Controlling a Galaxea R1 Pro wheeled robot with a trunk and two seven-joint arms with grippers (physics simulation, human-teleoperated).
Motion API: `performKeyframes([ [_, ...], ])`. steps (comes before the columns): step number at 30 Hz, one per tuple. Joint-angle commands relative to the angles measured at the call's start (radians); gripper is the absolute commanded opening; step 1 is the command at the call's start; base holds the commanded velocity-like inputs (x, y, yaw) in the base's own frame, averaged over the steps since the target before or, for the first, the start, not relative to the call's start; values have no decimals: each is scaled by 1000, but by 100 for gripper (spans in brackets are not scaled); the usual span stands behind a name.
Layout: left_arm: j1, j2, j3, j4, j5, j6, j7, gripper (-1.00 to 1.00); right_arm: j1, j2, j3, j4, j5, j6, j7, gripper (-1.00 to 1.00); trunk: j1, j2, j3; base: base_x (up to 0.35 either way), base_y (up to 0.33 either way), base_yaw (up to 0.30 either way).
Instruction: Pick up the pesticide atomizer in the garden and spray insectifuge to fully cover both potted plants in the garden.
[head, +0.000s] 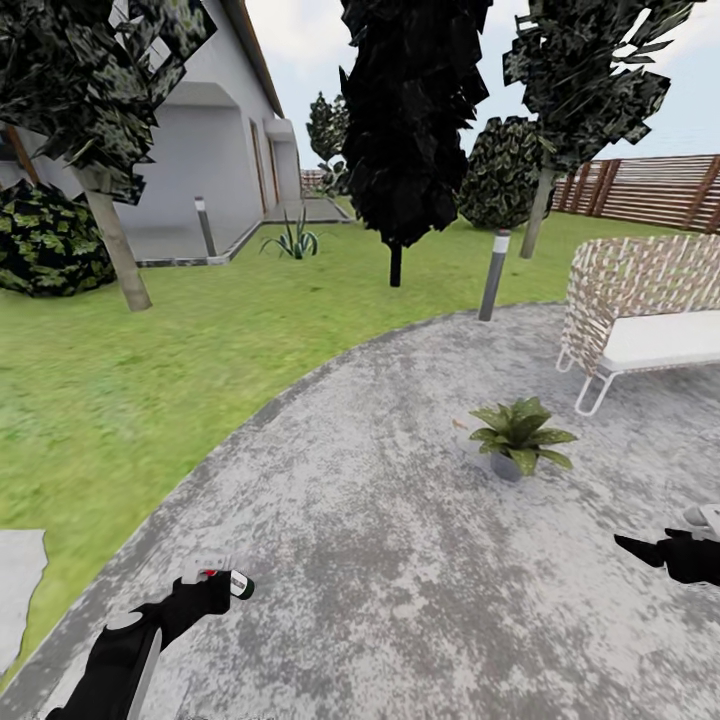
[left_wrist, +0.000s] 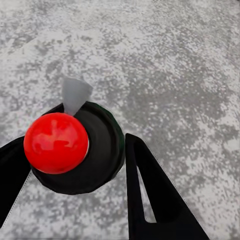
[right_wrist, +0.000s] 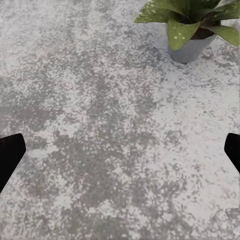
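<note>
Head view showed your left gripper at lower left pinching the pesticide atomizer, probably light, rigid, slippery; right gripper spread, potted plant mid-frame.

— How do our arms sit?

— Our left arm reaches forward from the lower left of the head view, its black left gripper closed around the pesticide atomizer. In the left wrist view its fingers flank the bottle's round dark body on both sides.

— And the other one?

— Our right gripper comes in low at the right edge, fingertips spread wide apart, gripping nothing.
</note>
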Motion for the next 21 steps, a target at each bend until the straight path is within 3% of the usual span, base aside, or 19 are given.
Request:
performKeyframes([
  [1,-1,-1,3,-1,-9,3,-9,-100,-1,0,-1,-1,7,9,8,100,0,0,0,0,0,230],
  [21,-1,-1,3,-1,-9,3,-9,-100,0,0,0,0,7,8,7,100,0,0,21,0,0,230],
])
